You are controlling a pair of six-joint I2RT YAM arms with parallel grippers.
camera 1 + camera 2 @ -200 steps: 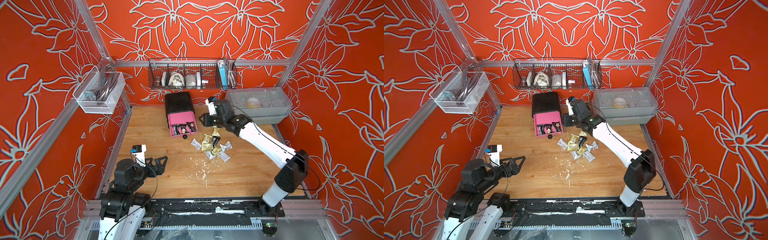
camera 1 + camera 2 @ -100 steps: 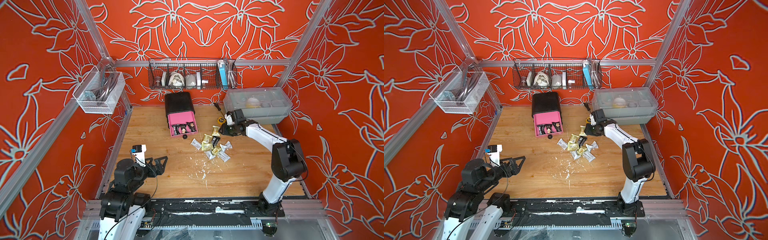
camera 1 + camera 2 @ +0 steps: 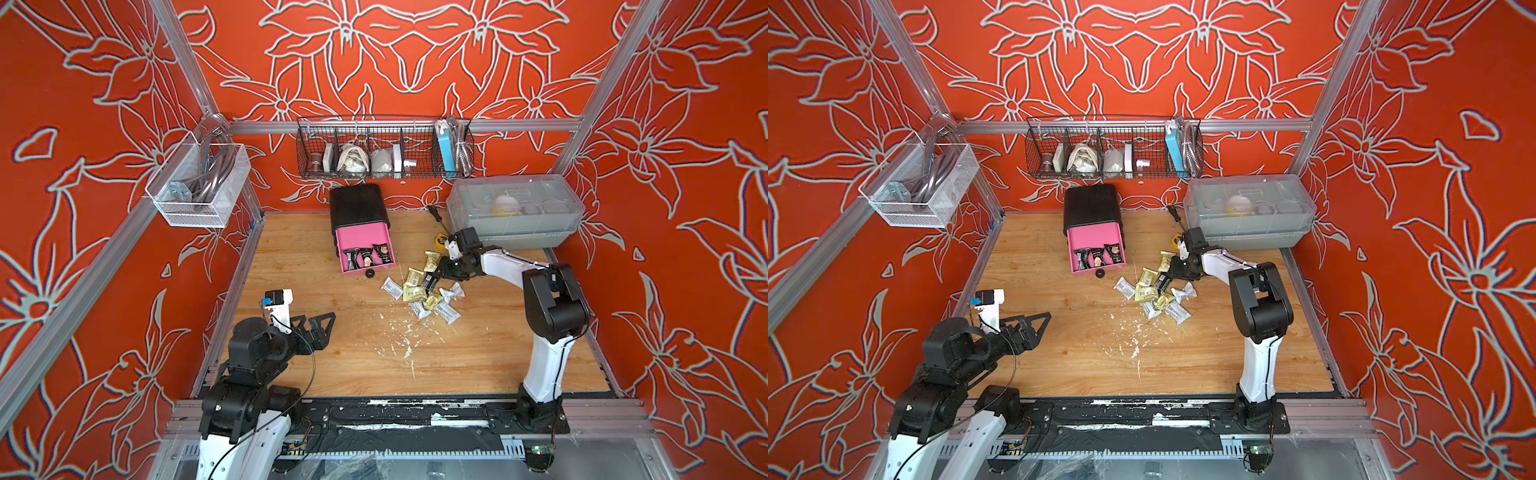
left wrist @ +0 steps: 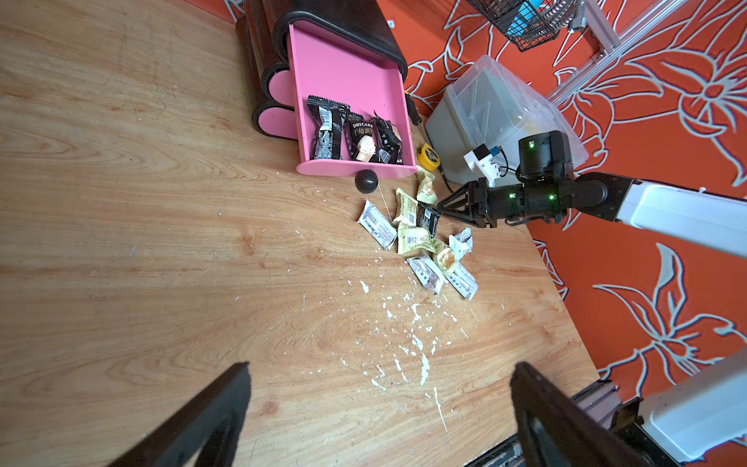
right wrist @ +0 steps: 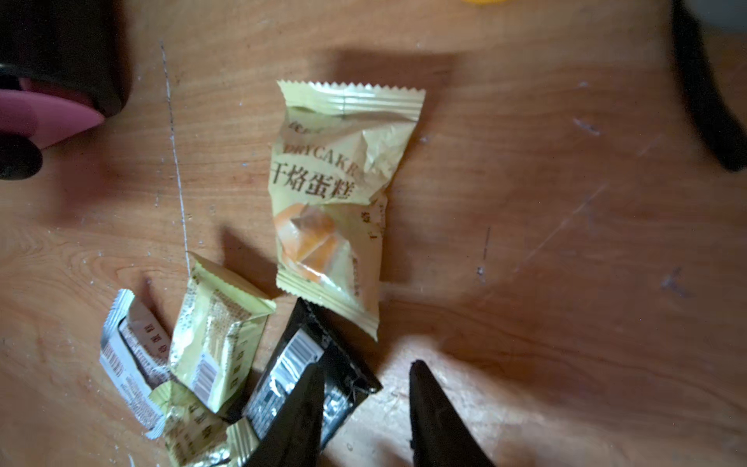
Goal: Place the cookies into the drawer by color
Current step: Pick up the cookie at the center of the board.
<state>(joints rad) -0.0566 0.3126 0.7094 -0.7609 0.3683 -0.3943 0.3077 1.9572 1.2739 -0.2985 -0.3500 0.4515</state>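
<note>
The right pincer [image 5: 368, 366] hangs low over the wooden table [image 3: 324, 365] with its jaws partly apart, clamped on nothing. One finger [image 5: 299, 404] overlaps a black cookie [image 5: 291, 356], and a corner of that wrapper lies in the gap between the jaws; whether the finger touches it I cannot tell. Just beyond the fingertips lies a yellow cookie [image 5: 331, 202], printed side up. The rest of the pile of cookies [image 3: 419, 291], yellow and white-silver, spreads beside and beneath the pincer's tips. Farther ahead and off to one side stands the black chest [image 3: 357, 203], its top pink drawer [image 4: 343, 72] pulled out with three black cookies [image 3: 368, 257] inside, the two drawers below it shut. The left pincer [image 4: 380, 366] hovers with its jaws wide apart and empty; the pile and the chest lie well ahead of it.
</note>
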